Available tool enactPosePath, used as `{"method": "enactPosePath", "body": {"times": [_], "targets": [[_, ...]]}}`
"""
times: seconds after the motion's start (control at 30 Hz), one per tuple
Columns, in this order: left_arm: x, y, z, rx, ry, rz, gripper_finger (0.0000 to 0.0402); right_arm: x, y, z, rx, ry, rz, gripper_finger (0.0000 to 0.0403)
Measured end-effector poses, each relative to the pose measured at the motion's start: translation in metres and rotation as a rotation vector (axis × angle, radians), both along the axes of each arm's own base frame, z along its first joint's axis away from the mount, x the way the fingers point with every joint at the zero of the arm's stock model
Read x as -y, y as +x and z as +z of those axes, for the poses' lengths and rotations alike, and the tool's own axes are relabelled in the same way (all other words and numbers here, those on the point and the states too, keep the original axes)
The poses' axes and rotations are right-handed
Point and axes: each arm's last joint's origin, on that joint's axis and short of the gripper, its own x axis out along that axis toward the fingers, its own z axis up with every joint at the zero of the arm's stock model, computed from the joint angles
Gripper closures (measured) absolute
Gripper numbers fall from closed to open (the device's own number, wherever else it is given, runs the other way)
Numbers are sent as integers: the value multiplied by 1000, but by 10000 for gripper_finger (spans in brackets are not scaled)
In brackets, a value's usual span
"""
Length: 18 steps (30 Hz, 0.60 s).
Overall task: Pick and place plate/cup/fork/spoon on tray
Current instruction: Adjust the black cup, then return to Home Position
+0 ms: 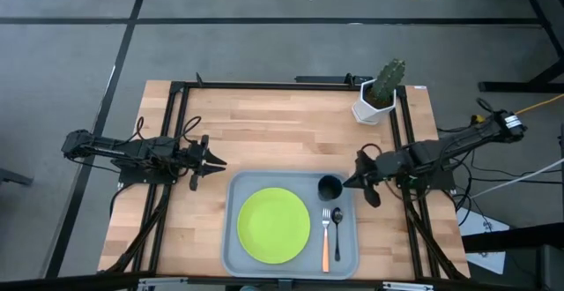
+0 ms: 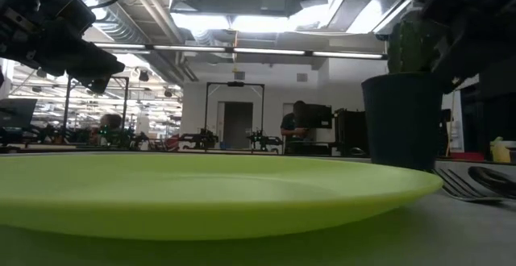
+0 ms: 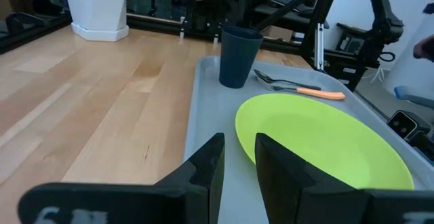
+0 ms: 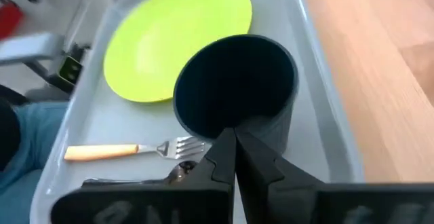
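The light grey-blue tray (image 1: 236, 238) lies at the table's near edge. On it lie the lime-green plate (image 1: 273, 225), the black cup (image 1: 330, 186) standing upright at the far right corner, the orange-handled fork (image 1: 325, 242) and the dark spoon (image 1: 337, 225). My right gripper (image 1: 347, 182) is shut and empty, tilted down, its tips right beside the cup's right side (image 4: 237, 91). My left gripper (image 1: 220, 161) hovers just off the tray's far left corner with a narrow gap between its fingers (image 3: 210, 163), holding nothing. My right gripper's shut fingertips (image 4: 227, 149) stand close against the cup's outer wall (image 4: 264, 125), coming at a downward slant from the table's right. Whether they touch it, I cannot tell.
A white pot with a green cactus (image 1: 379, 93) stands at the table's far right corner. Bare wood lies left of the tray and across the far half of the table. A person stands in the room behind the table (image 2: 298, 125).
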Motion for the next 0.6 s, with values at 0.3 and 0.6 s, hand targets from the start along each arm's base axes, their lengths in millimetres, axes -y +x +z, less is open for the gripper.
{"method": "enactPosePath", "body": {"times": [0.3, 0.6], "targets": [[0, 0, 0, 0, 0, 0, 325, 15, -28, -35, 273, -33, 15, 392], [0, 0, 0, 0, 0, 0, 325, 29, -36, -30, 553, -265, 36, 392]]}}
